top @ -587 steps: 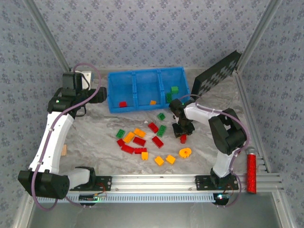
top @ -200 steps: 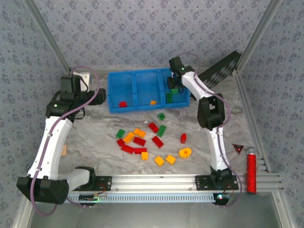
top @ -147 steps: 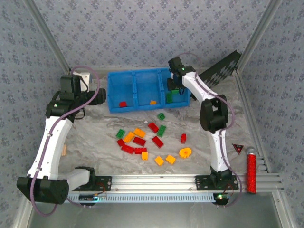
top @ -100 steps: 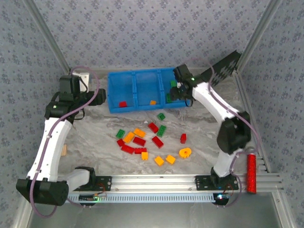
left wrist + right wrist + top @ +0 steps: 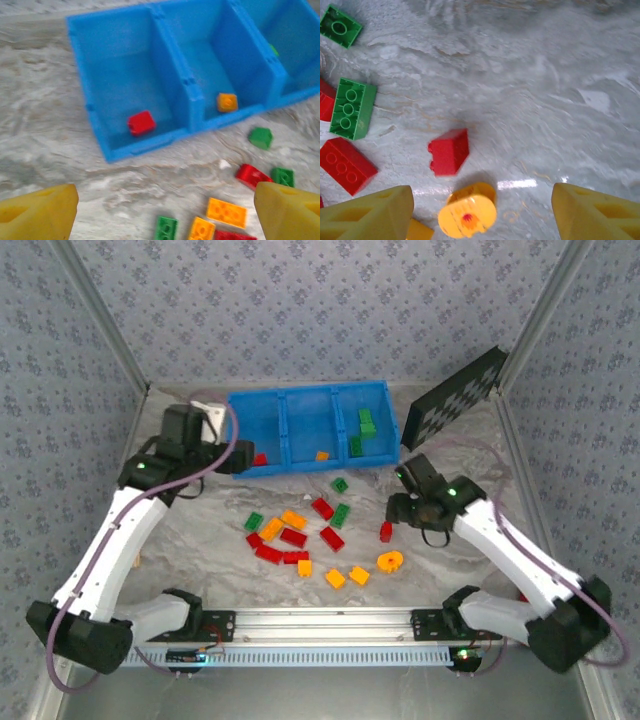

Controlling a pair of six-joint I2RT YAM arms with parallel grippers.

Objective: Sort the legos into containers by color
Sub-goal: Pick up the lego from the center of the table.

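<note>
**Item 1.** Bright blue plastic tray [image 5: 256, 420] with three open compartments in a row, at the far side of the grey marbled bench [image 5: 200, 530].
- Left compartment: one small red plastic brick [image 5: 141, 122] near the front wall.
- Middle compartment: one small orange-yellow brick [image 5: 227, 102], also near the front.
- Right compartment: a few green bricks [image 5: 367, 423].

**Item 2.** Loose bricks [image 5: 293, 537] in red, green and orange-yellow, scattered unsorted on the bench in front of the tray.
- A lone red brick [image 5: 448, 151] lies to the right of the main scatter.
- An orange-yellow ring-shaped piece [image 5: 467, 210] lies just beside it, not touching.
- A long green brick [image 5: 348, 108] lies further left.

**Item 3.** Left hand [image 5: 162, 215]: yellow fingers [image 5: 37, 210] spread wide. It hangs over the bench near the tray's front left corner, and the left compartment lies ahead of it.

**Item 4.** Right hand [image 5: 482, 215]: fingers spread wide, held above the bench. The lone red brick and the ring-shaped piece lie below it, between the fingers and clear of them.

**Item 5.** Black checker-patterned panel [image 5: 455, 400], propped at the far right, beside the tray.
</note>
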